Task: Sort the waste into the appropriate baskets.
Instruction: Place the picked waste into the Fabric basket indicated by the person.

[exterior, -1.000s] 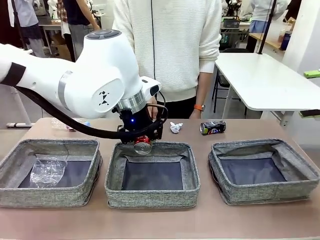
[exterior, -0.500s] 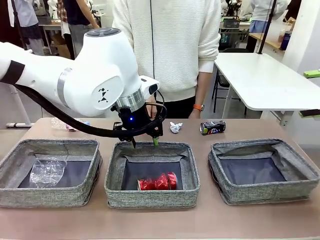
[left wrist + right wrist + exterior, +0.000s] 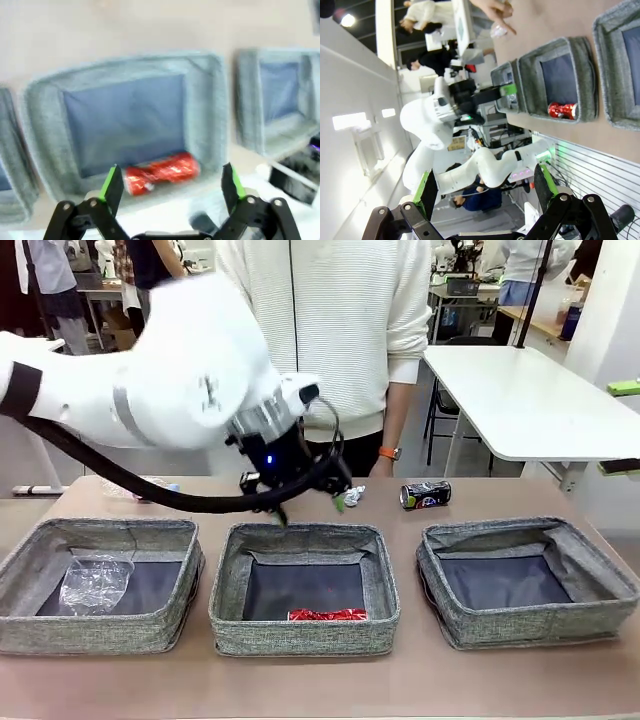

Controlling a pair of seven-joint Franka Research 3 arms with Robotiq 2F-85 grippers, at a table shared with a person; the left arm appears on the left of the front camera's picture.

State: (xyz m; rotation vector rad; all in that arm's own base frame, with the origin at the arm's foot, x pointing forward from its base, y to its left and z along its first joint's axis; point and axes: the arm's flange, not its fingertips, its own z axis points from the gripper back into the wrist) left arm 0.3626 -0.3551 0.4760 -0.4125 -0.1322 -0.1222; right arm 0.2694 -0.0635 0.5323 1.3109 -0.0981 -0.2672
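Observation:
The crushed red can [image 3: 327, 615] lies on its side at the front of the middle basket [image 3: 305, 637]; the left wrist view shows the red can [image 3: 160, 173] below the gripper. My left gripper [image 3: 312, 505] hangs open and empty over that basket's far rim, its green pads [image 3: 111, 182] wide apart. Behind it on the table are a white paper wad [image 3: 353, 496] and a dark can [image 3: 425, 494]. A crumpled clear bottle [image 3: 95, 583] lies in the left basket [image 3: 100, 632]. My right gripper [image 3: 485, 189] is open, holding nothing, off the table.
The right basket [image 3: 530, 626] holds nothing. Another clear bottle with a blue cap [image 3: 150, 488] lies behind the left basket. A person [image 3: 340, 340] stands at the far side, one hand [image 3: 496, 10] near the wad. A white side table [image 3: 530, 400] stands at the back right.
My left gripper opened and the red can dropped into the middle basket, settling at its front wall. The arm then rose slightly.

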